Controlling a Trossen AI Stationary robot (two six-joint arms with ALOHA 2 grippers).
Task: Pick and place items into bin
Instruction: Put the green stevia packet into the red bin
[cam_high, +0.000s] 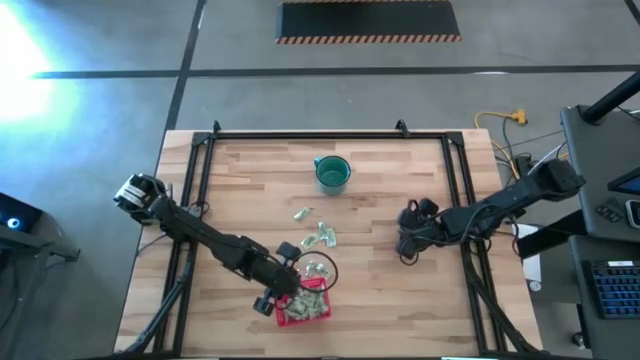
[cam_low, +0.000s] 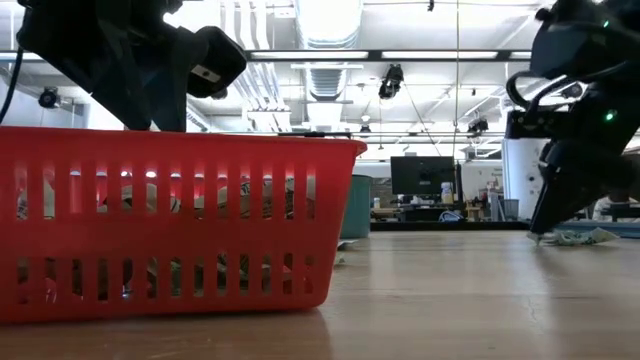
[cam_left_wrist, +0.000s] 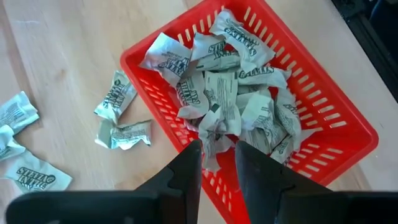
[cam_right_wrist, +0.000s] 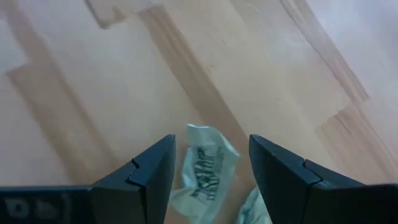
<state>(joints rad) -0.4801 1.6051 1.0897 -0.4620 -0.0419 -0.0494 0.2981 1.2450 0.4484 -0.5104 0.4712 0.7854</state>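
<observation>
The red bin (cam_high: 305, 310) stands near the table's near edge and holds several pale green and whitish packets (cam_left_wrist: 249, 93). My left gripper (cam_left_wrist: 219, 155) hangs over the bin's far-left part, part open above the packets. More packets lie on the wood beyond the bin (cam_left_wrist: 115, 96) and toward the table's middle (cam_high: 322, 235). My right gripper (cam_right_wrist: 211, 155) is open and low over the table at the right of centre (cam_high: 405, 248). Its fingers stand on either side of a packet (cam_right_wrist: 202, 168) that lies flat on the wood, without touching it. My left gripper holds no packet between its two fingertips. It comes from above, slanting down into the bin.
A round teal green cup (cam_high: 332, 172) stands at the table's far middle. A second packet (cam_right_wrist: 252, 208) lies right beside my right gripper. Black frame rails (cam_high: 465, 200) run along the table's left, right and far sides. Bare wood lies between the cup and the right gripper.
</observation>
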